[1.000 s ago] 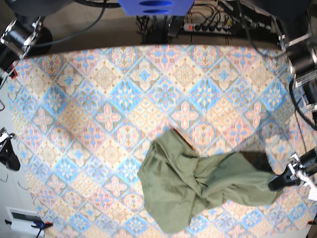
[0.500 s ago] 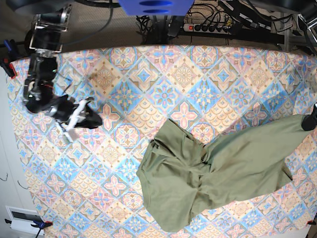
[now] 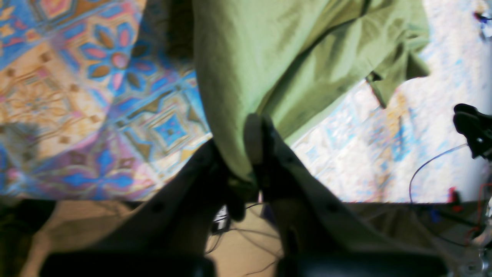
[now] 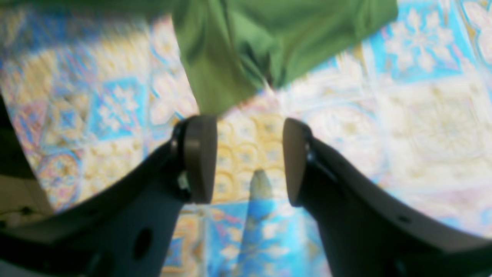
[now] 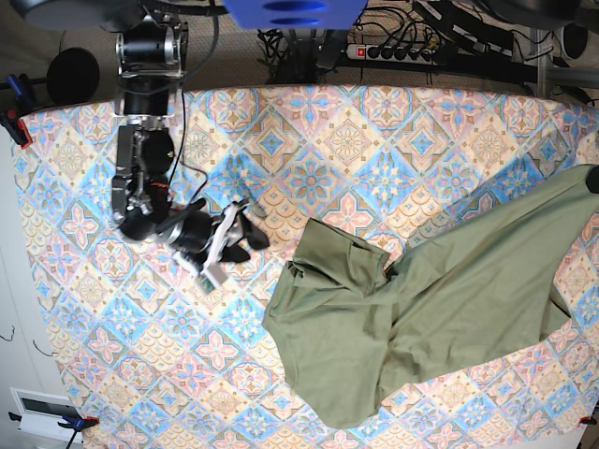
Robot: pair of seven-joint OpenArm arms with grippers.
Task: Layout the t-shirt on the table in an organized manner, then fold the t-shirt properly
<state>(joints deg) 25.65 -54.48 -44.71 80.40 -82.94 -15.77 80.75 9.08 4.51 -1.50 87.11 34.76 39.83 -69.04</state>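
Pinching t-shirt [image 3: 246, 77] hem — left gripper [image 3: 246, 169], right gripper [image 4: 246, 157] spread, just short of cloth

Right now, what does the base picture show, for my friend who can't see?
An olive-green t-shirt lies crumpled on a table with pastel diamond tiles, one end pulled off to the right edge. The right hand reaches toward it, open and empty.
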